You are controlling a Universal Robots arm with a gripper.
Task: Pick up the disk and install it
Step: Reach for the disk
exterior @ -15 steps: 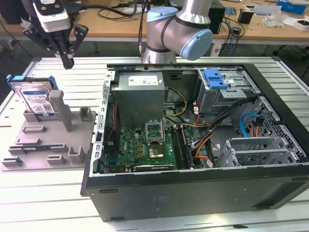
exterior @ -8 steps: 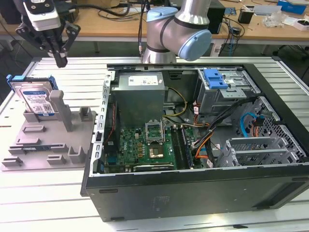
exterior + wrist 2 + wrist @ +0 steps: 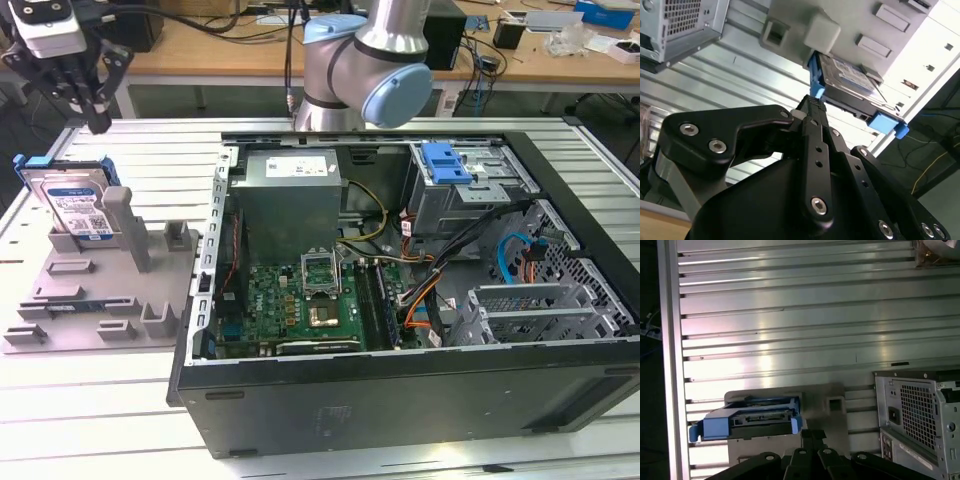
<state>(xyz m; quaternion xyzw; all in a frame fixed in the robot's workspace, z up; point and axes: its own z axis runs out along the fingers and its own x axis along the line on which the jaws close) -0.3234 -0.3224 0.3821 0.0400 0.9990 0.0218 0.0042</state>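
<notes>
As the task stands: nothing is finished yet; the pick-up has not been made and, by the look of it, the whole install is still to do.
Disk (image 3: 80, 205): stands on edge in the grey holder (image 3: 100, 300), at the holder's far end, label side towards the exterior camera, its blue carrier wrapped round it.
Claw (image 3: 98, 122): hangs above the holder, over the end where the disk stands, clear of the disk and not touching it.
Claw state: clenched, tips together, with nothing between them.
Second wrist view: the claw tips (image 3: 812, 106) point at the upper edge of the disk (image 3: 850, 82), with a gap left between them.
Computer case (image 3: 400, 400): lies open on the surface (image 3: 90, 420), just beside the holder, on the exterior view's right of it.
Drive cage (image 3: 470, 190): sits inside the case at the corner far from the holder, a blue latch piece (image 3: 445, 163) on top; whether its bay is free cannot be told.
Judgement: the work is at its very start, with the claw poised over the disk.
</notes>
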